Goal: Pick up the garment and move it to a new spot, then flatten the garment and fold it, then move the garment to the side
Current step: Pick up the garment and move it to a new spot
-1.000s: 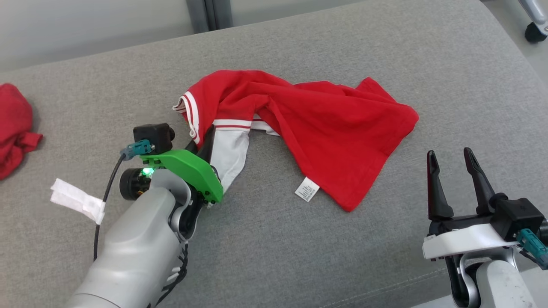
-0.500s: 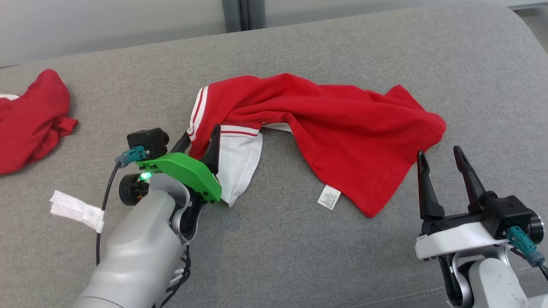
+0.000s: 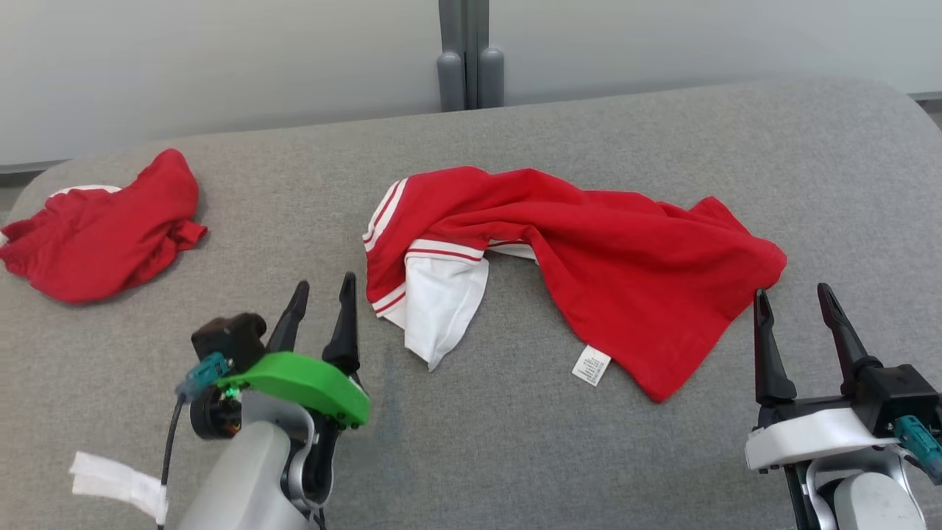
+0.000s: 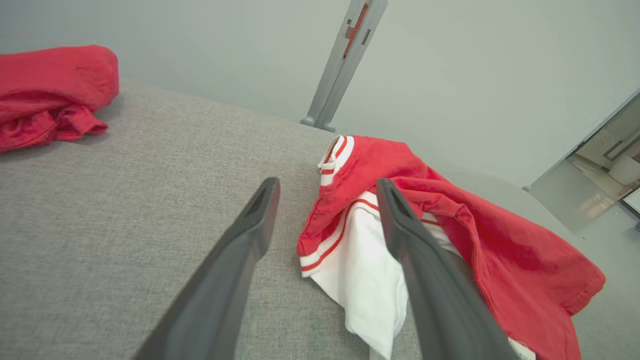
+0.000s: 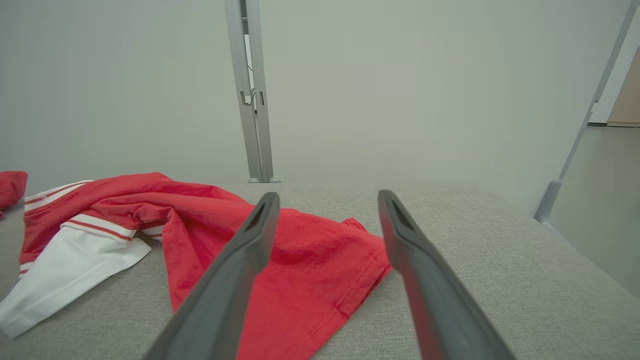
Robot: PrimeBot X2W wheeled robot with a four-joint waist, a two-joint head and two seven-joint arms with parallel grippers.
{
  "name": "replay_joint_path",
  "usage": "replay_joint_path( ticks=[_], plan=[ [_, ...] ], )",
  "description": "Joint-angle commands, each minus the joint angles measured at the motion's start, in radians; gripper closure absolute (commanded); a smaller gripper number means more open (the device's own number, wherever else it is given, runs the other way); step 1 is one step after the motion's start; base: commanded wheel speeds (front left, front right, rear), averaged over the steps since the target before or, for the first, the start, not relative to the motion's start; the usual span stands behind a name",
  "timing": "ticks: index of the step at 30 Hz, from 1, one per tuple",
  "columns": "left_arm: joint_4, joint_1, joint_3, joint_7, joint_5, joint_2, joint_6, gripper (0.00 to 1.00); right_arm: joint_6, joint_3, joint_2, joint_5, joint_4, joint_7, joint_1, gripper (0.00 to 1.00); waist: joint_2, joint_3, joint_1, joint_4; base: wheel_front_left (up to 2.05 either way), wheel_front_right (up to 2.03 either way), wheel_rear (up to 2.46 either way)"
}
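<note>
From my head, I see the red and white garment [image 3: 589, 243] lying bunched up in the middle of the grey couch [image 3: 471, 442]. Its white part points toward the front edge. A small white label [image 3: 592, 366] sticks out of its front side. My left tool [image 3: 324, 283] is near the front edge, just beside the garment's left end. Its fingers are spread apart and it holds nothing. My right tool [image 3: 792, 291] is near the front right corner, close to the garment's right end. It is spread wide and empty too. Another red cloth [image 3: 103, 228] sits by the couch's left end.

From my left wrist, my left tool [image 4: 327, 184] is spread, with nothing between its fingers. The garment [image 4: 500, 250] lies past the right finger, on the couch [image 4: 125, 190].

From my right wrist, my right tool [image 5: 328, 196] is spread and empty. The garment [image 5: 310, 265] lies on the couch [image 5: 500, 260], mostly behind the left finger.
</note>
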Motion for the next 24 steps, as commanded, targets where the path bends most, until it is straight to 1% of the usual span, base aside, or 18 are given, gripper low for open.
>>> replay_joint_path(
  ticks=[1,4,7,11,14,20,24],
  plan=[
    [-0.028,0.052,0.017,0.0,0.039,-0.006,0.008,0.0,-0.001,-0.004,-0.002,-0.017,-0.001,-0.003,0.016,0.0,0.0,-0.053,0.0,0.04,0.0,0.0,0.0],
    [-0.094,0.133,0.048,0.0,0.106,-0.016,0.015,0.0,-0.001,0.013,-0.002,-0.016,0.001,-0.003,0.037,0.0,0.0,-0.073,0.0,0.054,0.0,0.0,0.0],
    [-0.143,0.211,0.06,0.0,0.172,-0.028,0.017,0.0,-0.001,0.024,-0.002,-0.027,0.006,-0.003,0.059,0.0,0.0,-0.089,0.0,0.073,0.0,0.0,0.0],
    [-0.192,0.287,0.079,0.0,0.229,-0.041,0.013,0.0,-0.001,0.046,-0.003,-0.009,0.015,-0.003,0.09,0.0,0.0,-0.103,0.0,0.088,0.0,0.0,0.0],
    [-0.226,0.338,0.092,0.0,0.271,-0.047,0.018,0.0,-0.001,0.057,-0.002,0.012,0.02,-0.003,0.114,0.0,0.0,-0.111,0.0,0.092,0.0,0.0,0.0],
    [-0.267,0.394,0.098,0.0,0.327,-0.053,0.024,0.0,-0.001,0.071,-0.002,0.054,0.031,-0.003,0.141,0.0,0.0,-0.12,0.0,0.099,0.0,0.0,0.0],
    [-0.291,0.402,0.082,0.0,0.319,-0.054,0.033,0.0,-0.001,0.074,-0.002,0.062,0.037,-0.003,0.138,0.0,0.0,-0.122,0.0,0.099,0.0,0.0,0.0]
  ],
)
